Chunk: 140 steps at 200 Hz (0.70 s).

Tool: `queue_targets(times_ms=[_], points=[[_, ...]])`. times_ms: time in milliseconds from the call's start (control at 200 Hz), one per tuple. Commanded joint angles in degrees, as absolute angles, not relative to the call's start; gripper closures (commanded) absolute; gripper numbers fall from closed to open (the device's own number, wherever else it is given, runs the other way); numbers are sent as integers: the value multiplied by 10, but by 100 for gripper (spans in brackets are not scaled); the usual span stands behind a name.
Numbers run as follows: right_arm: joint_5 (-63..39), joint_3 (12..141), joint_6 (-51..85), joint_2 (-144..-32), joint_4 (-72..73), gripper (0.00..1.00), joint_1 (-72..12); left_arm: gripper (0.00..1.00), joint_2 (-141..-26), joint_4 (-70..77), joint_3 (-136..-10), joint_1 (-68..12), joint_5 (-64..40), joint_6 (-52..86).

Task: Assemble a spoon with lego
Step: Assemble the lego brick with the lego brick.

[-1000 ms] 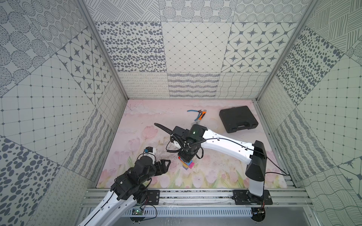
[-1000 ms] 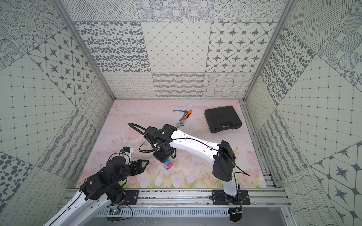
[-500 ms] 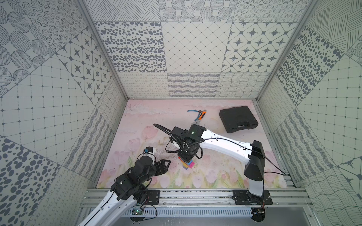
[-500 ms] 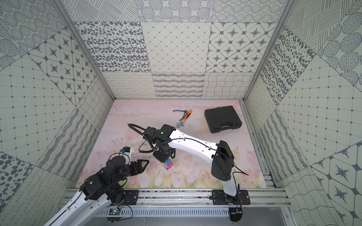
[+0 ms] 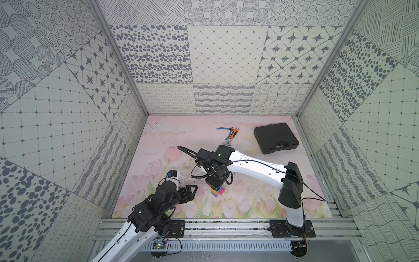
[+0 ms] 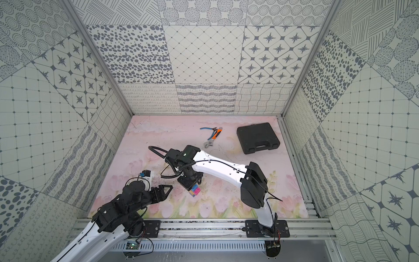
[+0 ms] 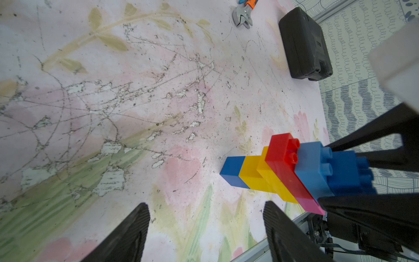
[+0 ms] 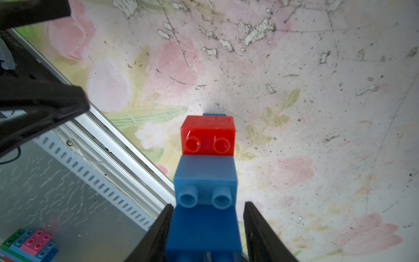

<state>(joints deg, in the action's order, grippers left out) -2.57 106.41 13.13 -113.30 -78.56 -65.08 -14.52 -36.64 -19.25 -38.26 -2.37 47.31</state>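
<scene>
The spoon [image 7: 283, 167] is a brick build: a blue and yellow handle widening to red, pink, light blue and blue bricks. It stands on end on the mat with the blue handle tip down, also seen as the spoon [image 5: 217, 190] [image 6: 195, 190] in both top views. My right gripper [image 8: 208, 205] straddles the top blue brick from above. One finger lies against the brick and the other stands off it with a visible gap. My left gripper [image 7: 205, 207] [image 5: 191, 191] is open and empty, low over the mat just left of the spoon.
A black case [image 5: 275, 138] lies at the back right. Blue-handled pliers [image 5: 223, 129] and an orange-handled wrench [image 5: 233, 136] lie beside it. The metal front rail [image 5: 226, 223] runs close in front of the spoon. A small cluster of bricks [image 8: 29, 245] shows below the rail.
My right gripper's jaws have widened around the top blue brick. Both arms and the spoon stay nearly where they were.
</scene>
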Motion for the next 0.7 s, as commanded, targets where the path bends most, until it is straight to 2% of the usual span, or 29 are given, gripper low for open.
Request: queue_targets(times_ms=[0,305,410,695], points=[[-38,1053,135,-1120,-780,45,-648,18,-140,-372,-200,-382,-19,457],[-89,986,127,-1080,-710,46,-621,18,-138,-376,-200,-382,-18,457],[-132,951,119,-1055,-674,52,-595,18,-138,-376,-201,-382,-16,457],[-262,847,85,-999,-568,54,-514,18,-153,-373,-207,-381,-12,457]])
